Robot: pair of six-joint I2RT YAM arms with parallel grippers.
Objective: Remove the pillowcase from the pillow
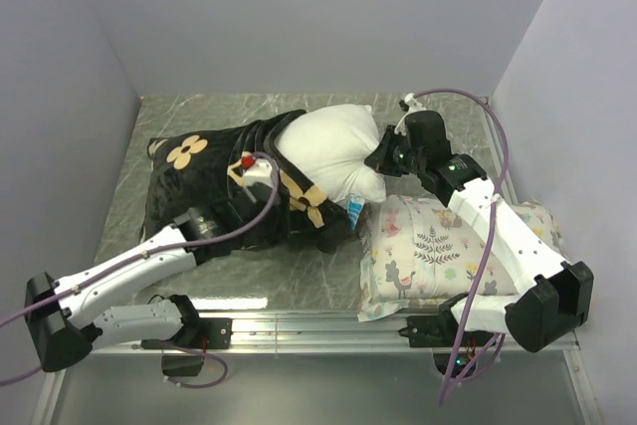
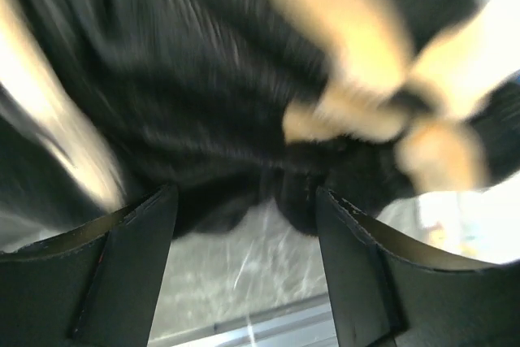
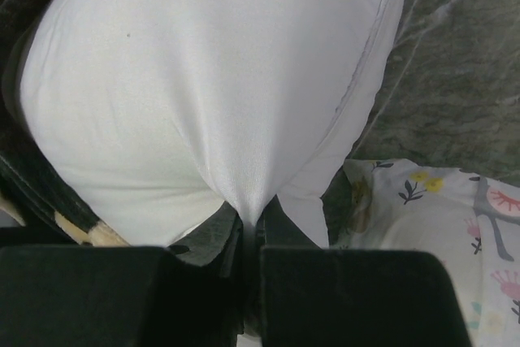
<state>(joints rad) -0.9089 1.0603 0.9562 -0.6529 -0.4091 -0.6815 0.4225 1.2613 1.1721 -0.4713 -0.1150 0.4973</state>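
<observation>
Pillowcase [image 1: 184, 181], just one, partly covers one white pillow [image 1: 333, 146].

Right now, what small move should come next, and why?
Probably close the open left pincer on the black pillowcase ahead of it and pull it leftward, since the right pincer pinches the half-bared white pillow.

Top view: even, diffuse light, soft shadows, sharp focus. Left wrist view: heavy motion blur across the pillowcase [image 2: 203, 79]; overexposed glare at right. Right wrist view: bright, sharp pillow [image 3: 203, 79].
</observation>
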